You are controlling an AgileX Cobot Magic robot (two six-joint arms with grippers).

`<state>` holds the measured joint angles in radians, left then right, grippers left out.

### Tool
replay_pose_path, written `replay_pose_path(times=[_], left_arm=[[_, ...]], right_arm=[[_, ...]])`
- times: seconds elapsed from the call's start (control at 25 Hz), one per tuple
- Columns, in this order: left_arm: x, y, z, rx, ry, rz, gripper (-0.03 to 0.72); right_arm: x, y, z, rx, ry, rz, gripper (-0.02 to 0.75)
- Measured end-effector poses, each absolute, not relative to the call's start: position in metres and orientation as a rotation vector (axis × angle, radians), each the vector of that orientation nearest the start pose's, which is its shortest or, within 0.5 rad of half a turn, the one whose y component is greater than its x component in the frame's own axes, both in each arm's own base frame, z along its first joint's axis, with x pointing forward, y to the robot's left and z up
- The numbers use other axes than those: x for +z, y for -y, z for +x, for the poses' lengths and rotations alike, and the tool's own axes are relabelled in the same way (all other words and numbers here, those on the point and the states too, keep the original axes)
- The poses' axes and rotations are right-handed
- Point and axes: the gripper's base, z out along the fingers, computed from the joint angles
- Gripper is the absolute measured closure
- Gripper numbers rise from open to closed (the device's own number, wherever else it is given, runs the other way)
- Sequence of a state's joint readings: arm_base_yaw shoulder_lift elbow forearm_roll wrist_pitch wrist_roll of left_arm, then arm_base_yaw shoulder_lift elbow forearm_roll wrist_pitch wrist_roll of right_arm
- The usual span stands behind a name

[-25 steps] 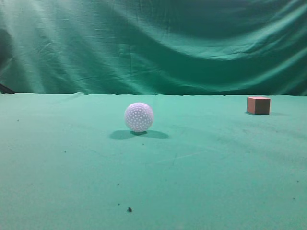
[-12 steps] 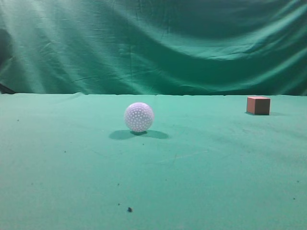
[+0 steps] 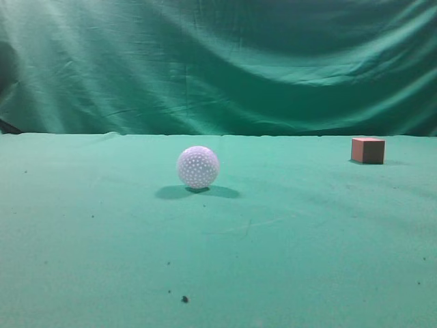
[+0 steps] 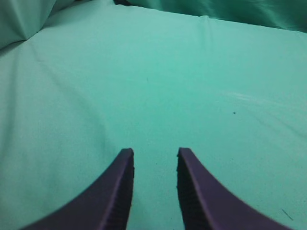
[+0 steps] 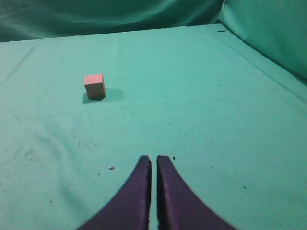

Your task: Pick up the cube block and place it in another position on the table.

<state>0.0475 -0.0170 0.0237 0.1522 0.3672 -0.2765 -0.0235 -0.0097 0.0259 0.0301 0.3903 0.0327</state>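
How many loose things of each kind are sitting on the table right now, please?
Ball: 1
Cube: 1
Total: 2, both resting on the table, well apart and untouched by either arm.

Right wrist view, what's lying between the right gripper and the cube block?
Only bare green table with a few dark specks and one small pale fleck. The right wrist view shows the right gripper well short of the cube block.
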Motion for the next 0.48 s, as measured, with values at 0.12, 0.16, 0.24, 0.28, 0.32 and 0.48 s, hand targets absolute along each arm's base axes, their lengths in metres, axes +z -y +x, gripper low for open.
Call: replay_pose_path(times=[0.12, 0.16, 0.24, 0.28, 0.32, 0.48], left_arm=[[0.1735, -0.0074, 0.0521, -0.010, -1.842, -0.206, 0.426], [0.1735, -0.0074, 0.0521, -0.010, -1.842, -0.206, 0.426], [0.1735, -0.0074, 0.0521, -0.010, -1.842, -0.206, 0.426], [0.1735, -0.0074, 0.0521, -0.010, -1.842, -0.206, 0.426], [0.1735, -0.0074, 0.0521, -0.010, -1.842, -0.206, 0.426], [0.1735, -0.0074, 0.0521, -0.010, -1.842, -0.206, 0.426]], right_arm=[[0.1700, 0.0002, 0.0522, 0.036, -1.889, 0.072, 0.738], [0.1698, 0.0002, 0.0521, 0.036, -1.890, 0.072, 0.738], [0.1698, 0.0002, 0.0521, 0.036, -1.890, 0.072, 0.738], [0.1698, 0.0002, 0.0521, 0.036, -1.890, 0.072, 0.738], [0.1698, 0.0002, 0.0521, 0.036, -1.890, 0.072, 0.738], [0.1698, 0.0002, 0.0521, 0.036, -1.890, 0.072, 0.738]])
